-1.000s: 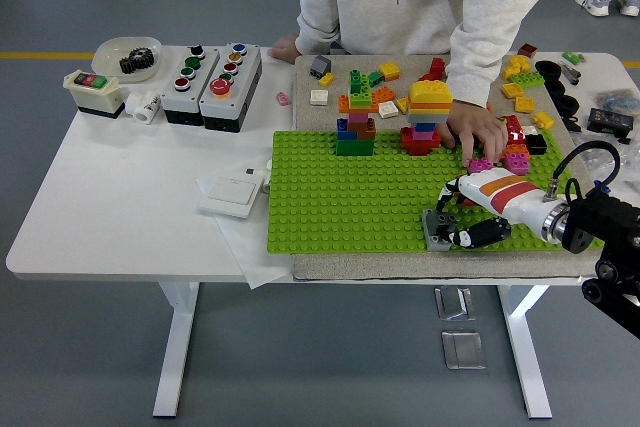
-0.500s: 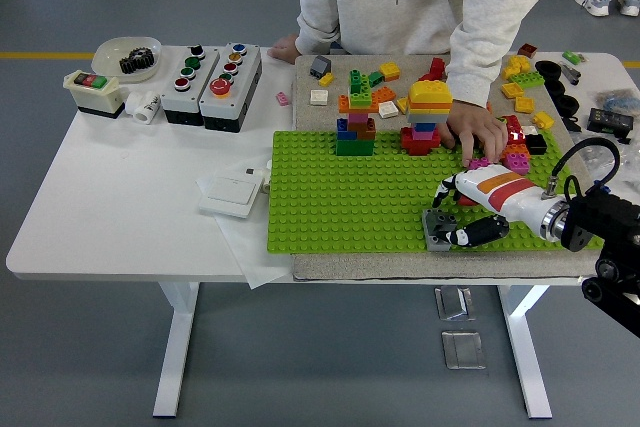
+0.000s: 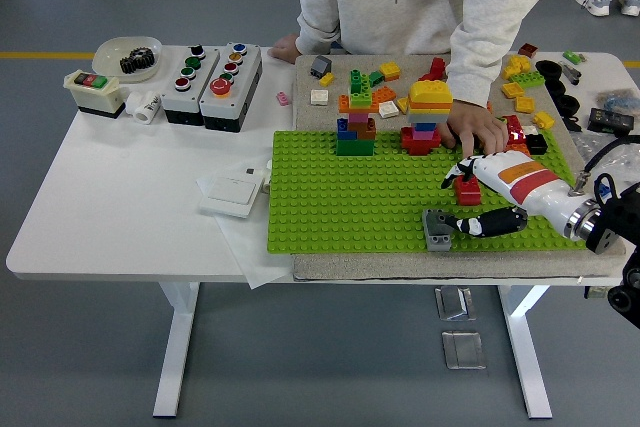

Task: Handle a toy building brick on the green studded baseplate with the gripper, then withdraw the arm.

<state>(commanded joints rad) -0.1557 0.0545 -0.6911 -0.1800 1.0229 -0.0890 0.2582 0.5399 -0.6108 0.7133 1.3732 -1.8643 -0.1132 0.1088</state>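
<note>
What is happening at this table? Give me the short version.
The robot's right hand reaches in from the right over the green studded baseplate, fingers spread around a red brick, with a grey brick lying just in front of the thumb; whether it grips anything is unclear. A person at the far side rests a hand on the bricks at the baseplate's far right edge, beside a stacked brick tower. The left arm is out of view.

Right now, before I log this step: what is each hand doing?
Left hand: not in view.
Right hand: over the green baseplate, fingers spread, holding nothing; thumb beside the grey brick, a red brick under the fingers.
</note>
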